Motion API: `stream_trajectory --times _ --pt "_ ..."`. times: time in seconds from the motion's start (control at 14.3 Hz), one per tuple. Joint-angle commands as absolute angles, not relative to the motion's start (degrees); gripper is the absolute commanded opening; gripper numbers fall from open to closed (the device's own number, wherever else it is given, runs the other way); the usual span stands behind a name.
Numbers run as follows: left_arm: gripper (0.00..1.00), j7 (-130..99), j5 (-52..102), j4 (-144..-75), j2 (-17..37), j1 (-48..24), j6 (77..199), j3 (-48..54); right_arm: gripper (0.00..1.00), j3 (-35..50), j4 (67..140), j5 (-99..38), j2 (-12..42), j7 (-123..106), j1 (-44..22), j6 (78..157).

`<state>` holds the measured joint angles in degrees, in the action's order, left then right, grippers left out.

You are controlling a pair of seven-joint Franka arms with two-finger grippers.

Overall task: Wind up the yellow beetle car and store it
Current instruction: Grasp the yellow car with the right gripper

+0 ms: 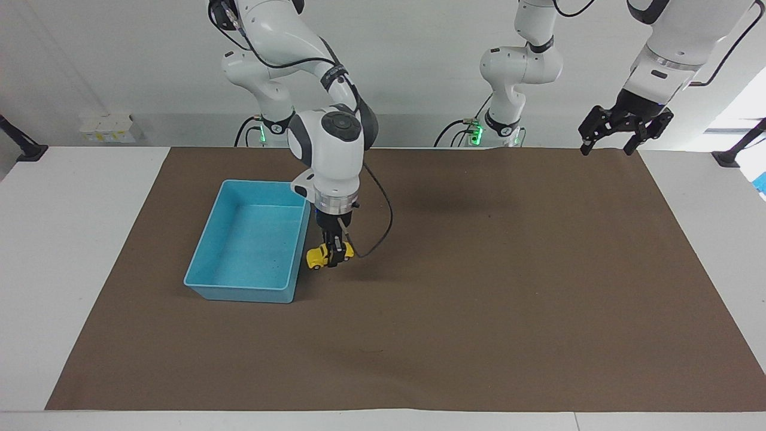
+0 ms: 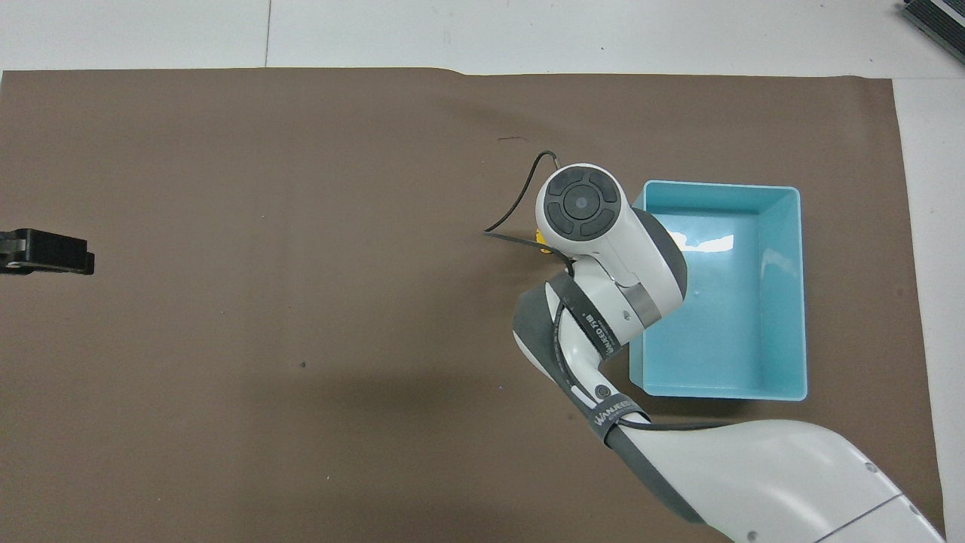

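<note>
Yellow plastic is what catches the eye: the yellow beetle car (image 1: 323, 255) hangs in the right claw (image 1: 335, 256), whose fingers are pinched together across its rounded body. In the facing view the toy looks lifted clear of the brown mat (image 1: 479, 311) that covers the tabletop, just beside the long wall of the blue bin (image 1: 210, 227) on the side toward the middle of the tabletop, and not yet over its opening. From overhead the right arm's wrist covers nearly all of it; only a sliver of yellow (image 2: 541, 240) shows at the wrist's edge.

I would judge the car very light and stiff, a hard glossy shell that will not give under the fingers. That smooth, curved roof is the tricky part: pads closing on a dome tend to squeeze it out sideways, so the flanks, low across the doors and between the wheels, seem the safest place to take hold, which is roughly where the claw appears to have it. The nose tilts down a little, so the grip may be off centre. Small wheels and a wind-up spring inside suggest it should be set down gently, and it may roll once released in the bin.

The left claw (image 1: 619, 127) waits high over the mat's corner at the left arm's end, its fingers spread apart and holding nothing.
</note>
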<state>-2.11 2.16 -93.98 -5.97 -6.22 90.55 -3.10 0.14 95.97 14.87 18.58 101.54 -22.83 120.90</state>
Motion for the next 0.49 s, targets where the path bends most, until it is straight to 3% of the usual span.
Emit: stream_trajectory --times 0.0,0.42 --pt "1.0 -1.06 3.25 -93.87 -6.85 -6.06 89.3 -3.25 0.0 0.7 97.65 14.24 15.04 92.24 -19.87 119.28" --pt "1.0 3.86 2.55 -94.22 -7.21 -5.89 87.46 -3.34 0.0 0.53 97.56 3.61 9.59 65.95 -16.79 111.72"
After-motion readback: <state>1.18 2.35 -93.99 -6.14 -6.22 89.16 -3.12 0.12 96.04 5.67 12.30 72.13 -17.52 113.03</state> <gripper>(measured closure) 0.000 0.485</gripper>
